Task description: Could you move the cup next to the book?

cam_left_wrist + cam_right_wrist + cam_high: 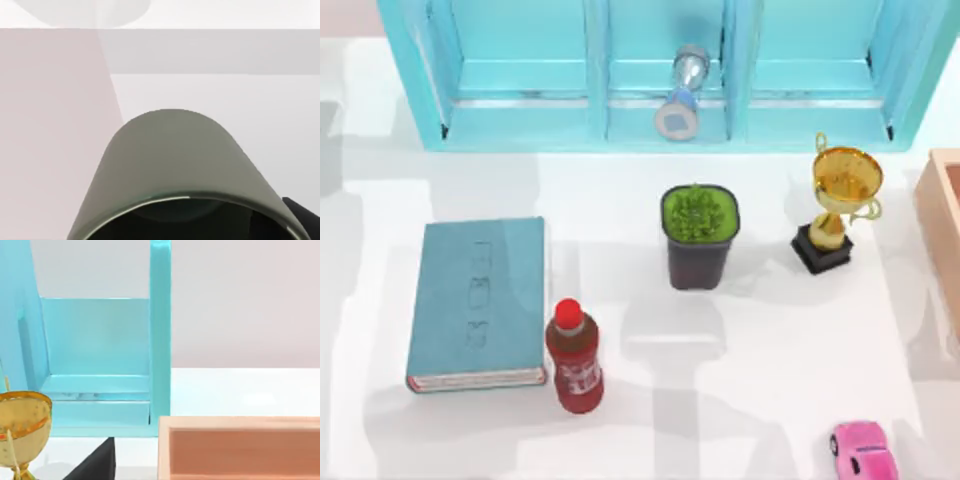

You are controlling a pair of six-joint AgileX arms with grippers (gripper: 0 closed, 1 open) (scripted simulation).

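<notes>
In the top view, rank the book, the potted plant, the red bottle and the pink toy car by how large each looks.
1. book
2. potted plant
3. red bottle
4. pink toy car, though the picture's lower edge cuts it off, so its rank is unsure.

No words, brand names or numbers can be read anywhere. The large teal-blue hardcover book point(477, 303) carries faint embossed marks on its cover, a short bar above two boxy shapes, but they form no legible letters. The red plastic bottle with a red cap point(574, 358), standing just beside the book, wears a label with pale specks too indistinct to make out as text.
</notes>
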